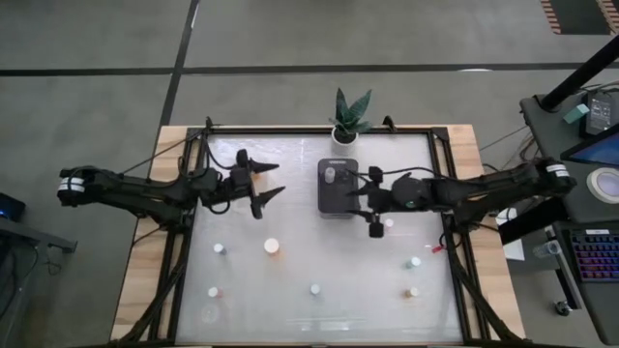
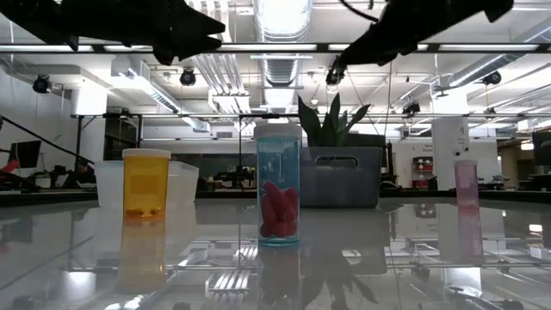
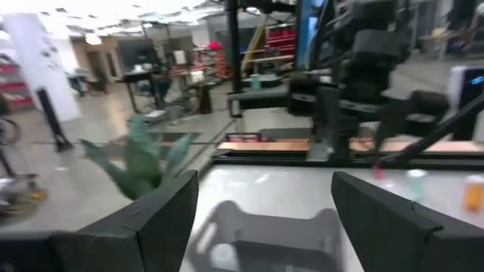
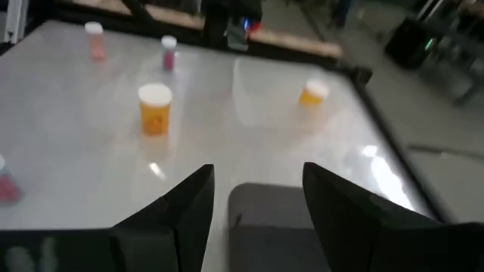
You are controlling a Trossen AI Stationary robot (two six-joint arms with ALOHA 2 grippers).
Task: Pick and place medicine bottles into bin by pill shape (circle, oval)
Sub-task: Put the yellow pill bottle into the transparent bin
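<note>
Medicine bottles all upright on the bench [image 1: 290,309], long axes vertical, white caps up; small smooth cylinders, scattered over most of the glossy white benchtop. Widest one, orange-bodied bottle [image 1: 272,246] with a broad white cap, left of centre; in the low view same translucent amber plastic [image 2: 145,182], a few pills at the bottom. Thin white-capped bottle [image 1: 220,248] just left of it, another [image 1: 213,292] nearer the left front corner, one [image 1: 315,289] near the middle of the front edge. Clear bluish tube with red oval pills [image 2: 278,185] close to the low camera, pale pink bottle [image 2: 466,183] off to the right. Greenish bottle [image 1: 414,262] and a small orange one [image 1: 413,292] toward the right side, pinkish one [image 1: 389,223] just beside the right arm's wrist.

Dark grey plastic bin [image 1: 338,188], rectangular with rounded corners, near the back edge, in front of the potted plant [image 1: 347,118]; one white-capped bottle [image 1: 330,175] inside.

Left gripper [image 1: 268,183] above the back-left part of the bench, fingers spread wide, holding nothing. Right gripper [image 1: 356,189] over the bin's right rim, fingers parted, nothing between them, bin wall [image 4: 261,219] showing below in its wrist view
</note>
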